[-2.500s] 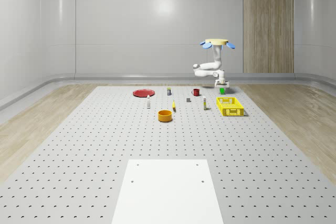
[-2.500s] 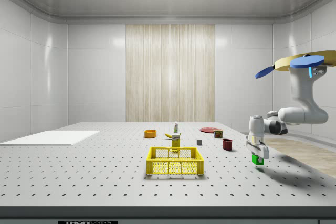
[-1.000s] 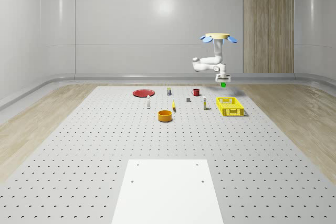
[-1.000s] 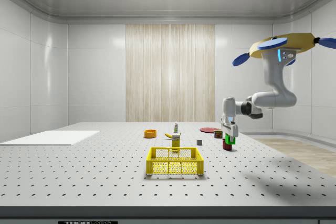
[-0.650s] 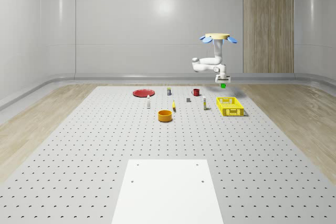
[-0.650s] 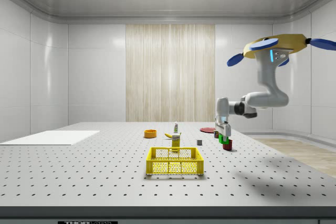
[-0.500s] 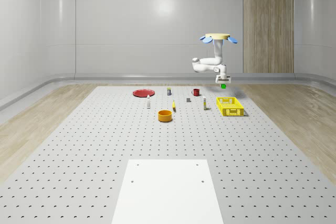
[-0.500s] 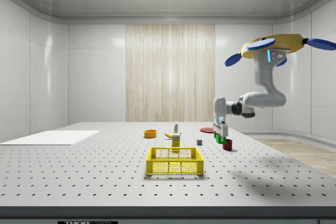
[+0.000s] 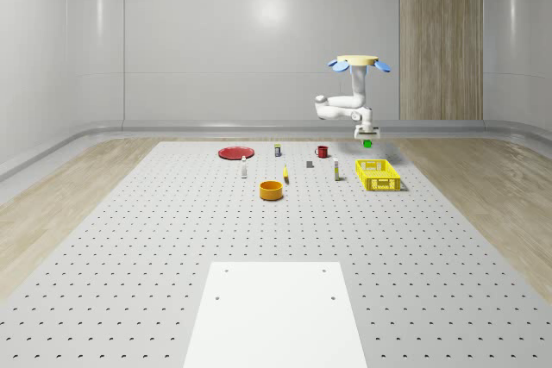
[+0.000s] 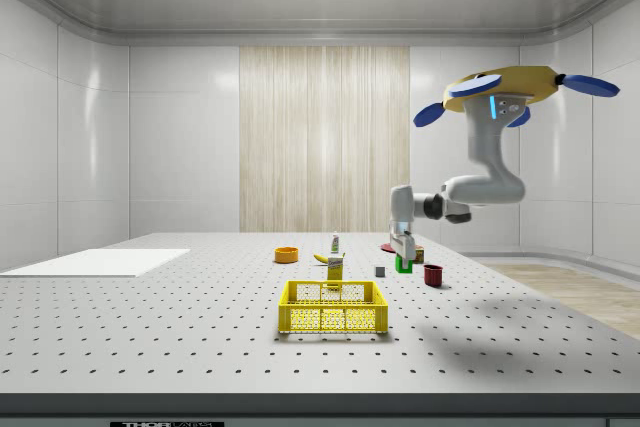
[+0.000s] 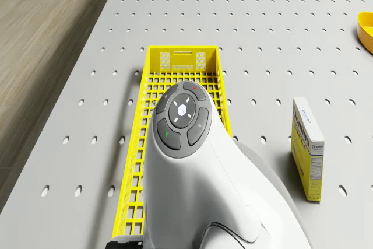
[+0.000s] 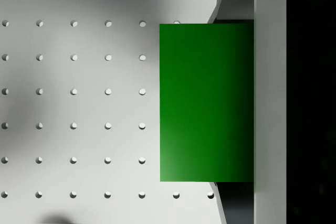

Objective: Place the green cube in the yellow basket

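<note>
Looking at the side view, you have the gripper [image 10: 403, 256] clenched on the green cube [image 10: 403, 264], which hangs in the air right of centre in the frame, clear of the table [image 10: 150, 332]. The yellow basket [image 10: 333, 307] sits lower and to the left of it there, in the lower middle of the picture, resting on the table. That offset is what your next move turns on, I judge: the cube has to travel toward the side view's left and then down before you let go.

In the whole-scene view the drone [image 9: 359, 63] hovers in the upper right of the frame, the cube [image 9: 367, 142] hangs just above the basket's [image 9: 378, 175] far end, and the basket's long axis runs away from that camera. The drone view agrees: the arm's wrist [image 11: 182, 115] overlaps the basket [image 11: 135, 161] lengthwise in the centre of the frame. The wrist view has the cube [image 12: 206, 102] at centre right with only bare perforated table behind it, no yellow mesh, so judge the cube as not yet over the basket's opening.
</note>
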You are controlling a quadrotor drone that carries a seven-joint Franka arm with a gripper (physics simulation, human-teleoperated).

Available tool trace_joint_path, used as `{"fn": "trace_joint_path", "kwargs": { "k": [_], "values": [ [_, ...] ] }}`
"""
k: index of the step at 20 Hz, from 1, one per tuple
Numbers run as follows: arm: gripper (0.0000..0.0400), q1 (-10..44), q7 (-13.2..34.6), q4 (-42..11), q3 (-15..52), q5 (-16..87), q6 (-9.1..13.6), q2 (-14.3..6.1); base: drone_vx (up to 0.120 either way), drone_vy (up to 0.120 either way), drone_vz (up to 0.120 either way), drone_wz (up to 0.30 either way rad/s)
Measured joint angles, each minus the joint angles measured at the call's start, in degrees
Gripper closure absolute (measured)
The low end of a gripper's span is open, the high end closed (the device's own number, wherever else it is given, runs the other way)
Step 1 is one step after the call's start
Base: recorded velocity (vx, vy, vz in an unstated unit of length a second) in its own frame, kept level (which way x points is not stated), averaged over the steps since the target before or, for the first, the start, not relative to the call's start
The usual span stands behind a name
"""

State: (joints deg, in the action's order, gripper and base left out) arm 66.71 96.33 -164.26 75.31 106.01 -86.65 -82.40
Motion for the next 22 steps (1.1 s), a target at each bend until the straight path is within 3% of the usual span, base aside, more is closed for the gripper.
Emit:
{"fn": "trace_joint_path", "kwargs": {
  "k": [19, 22],
  "values": [
    [0.0149, 0.5, 0.4, 0.1, 0.3, -0.7, -1.6, -1.7, 0.12, 0.0, 0.0, 0.0],
    [0.0149, 0.5, 0.4, 0.1, 0.3, -0.8, -1.8, -2.0, 0.12, 0.0, -0.107, 0.0]
  ]
}}
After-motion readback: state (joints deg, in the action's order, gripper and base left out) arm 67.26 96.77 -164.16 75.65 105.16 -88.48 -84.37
